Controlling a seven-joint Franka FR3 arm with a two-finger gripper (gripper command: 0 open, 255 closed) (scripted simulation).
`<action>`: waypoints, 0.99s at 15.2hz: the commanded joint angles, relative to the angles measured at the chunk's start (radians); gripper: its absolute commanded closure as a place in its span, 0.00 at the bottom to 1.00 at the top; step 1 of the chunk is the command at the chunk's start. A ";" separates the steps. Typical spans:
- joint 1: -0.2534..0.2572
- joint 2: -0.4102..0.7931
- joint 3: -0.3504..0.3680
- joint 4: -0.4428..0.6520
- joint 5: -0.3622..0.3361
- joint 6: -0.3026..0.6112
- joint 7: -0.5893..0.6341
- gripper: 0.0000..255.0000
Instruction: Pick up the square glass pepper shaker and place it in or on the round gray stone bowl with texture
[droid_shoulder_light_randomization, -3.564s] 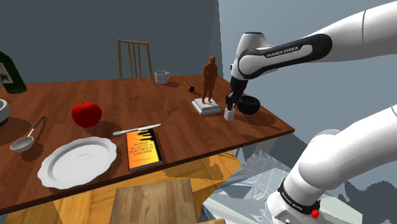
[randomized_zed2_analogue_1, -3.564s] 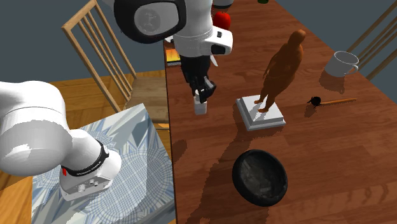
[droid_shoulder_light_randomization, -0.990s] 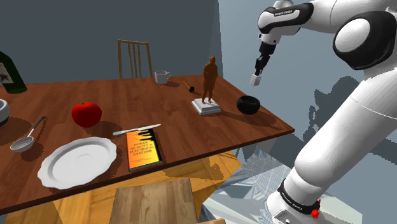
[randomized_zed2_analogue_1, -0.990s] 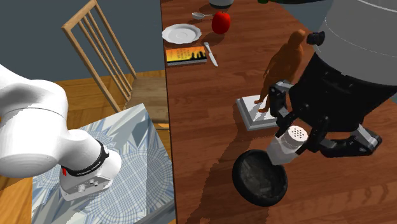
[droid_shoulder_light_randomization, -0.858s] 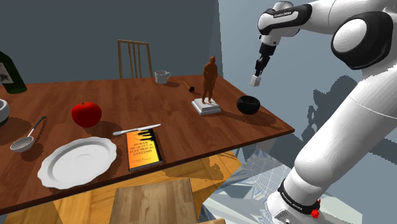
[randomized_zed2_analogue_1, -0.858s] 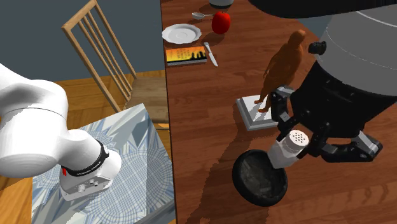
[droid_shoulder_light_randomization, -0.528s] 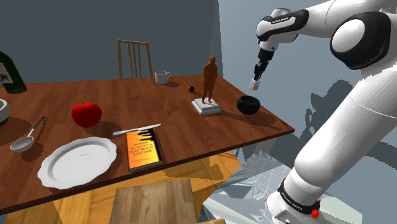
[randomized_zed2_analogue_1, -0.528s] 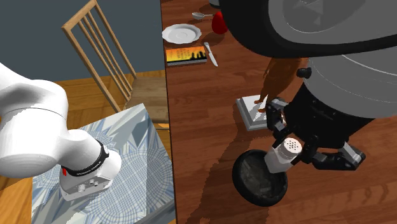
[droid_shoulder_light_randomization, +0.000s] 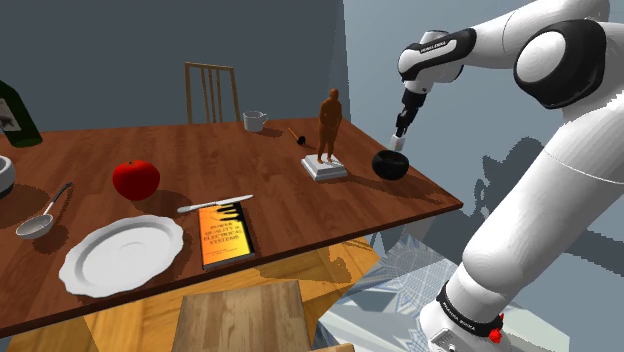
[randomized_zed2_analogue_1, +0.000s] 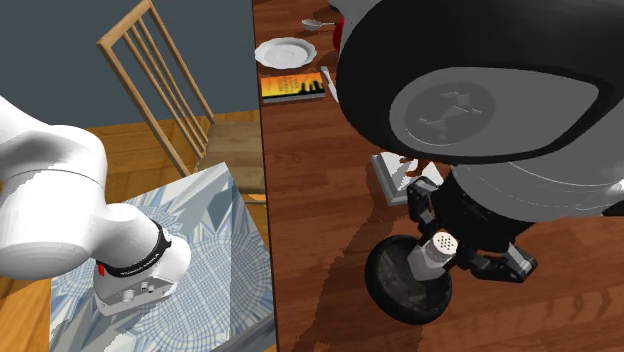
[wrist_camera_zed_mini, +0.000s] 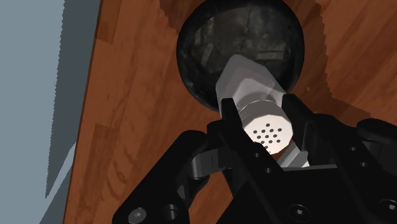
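Note:
A pale square pepper shaker (wrist_camera_zed_mini: 249, 91) with a perforated cap is clasped between my black fingers (wrist_camera_zed_mini: 230, 125). My gripper (droid_shoulder_light_randomization: 399, 136) is shut on it and hangs just above the round dark stone bowl (droid_shoulder_light_randomization: 390, 165). The bowl stands near the table's corner at the shoulder view's right. In the wrist view the shaker's lower end points into the bowl (wrist_camera_zed_mini: 210, 44), over its middle. In the second exterior view the shaker (randomized_zed2_analogue_1: 432, 252) sits over the bowl's (randomized_zed2_analogue_1: 400, 290) upper rim, and the arm's big joint hides much of the table behind.
A brown figurine on a white base (droid_shoulder_light_randomization: 328, 135) stands just to the bowl's left in the shoulder view. Further off are a mug (droid_shoulder_light_randomization: 254, 121), a red apple (droid_shoulder_light_randomization: 135, 179), a white plate (droid_shoulder_light_randomization: 122, 252), a book (droid_shoulder_light_randomization: 223, 236) and a knife (droid_shoulder_light_randomization: 214, 203). The table edge (droid_shoulder_light_randomization: 440, 205) runs close by the bowl.
The gripper lifted the shaker from beside the figurine's base, carried it over the bowl, and over the last second has come down towards the bowl with it.

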 joint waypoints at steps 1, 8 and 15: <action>0.000 0.003 0.000 -0.023 0.001 0.025 0.000 1.00; -0.001 0.015 -0.002 -0.055 0.008 0.069 -0.005 1.00; -0.001 0.015 -0.002 -0.055 0.008 0.069 -0.005 0.00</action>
